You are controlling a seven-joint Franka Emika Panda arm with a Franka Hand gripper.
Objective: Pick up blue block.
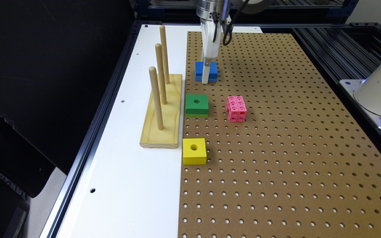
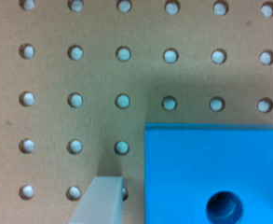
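Note:
The blue block (image 1: 199, 70) lies flat on the brown pegboard (image 1: 276, 148), far back, in line with the green and yellow blocks. My gripper (image 1: 206, 78) is down at it, straddling the block, its white body upright above. In the wrist view the blue block (image 2: 196, 158) shows its round centre hole, and one grey finger (image 2: 98, 200) stands just beside the block's edge with a narrow gap of pegboard between them. The gripper is open and the block rests on the board.
A green block with a hole (image 1: 197, 104) lies in front of the blue one, and a pink studded cube (image 1: 236, 108) sits to the exterior view's right of it. Nearer is a yellow block (image 1: 194, 151). A wooden stand with three upright pegs (image 1: 162, 112) is on the white table strip.

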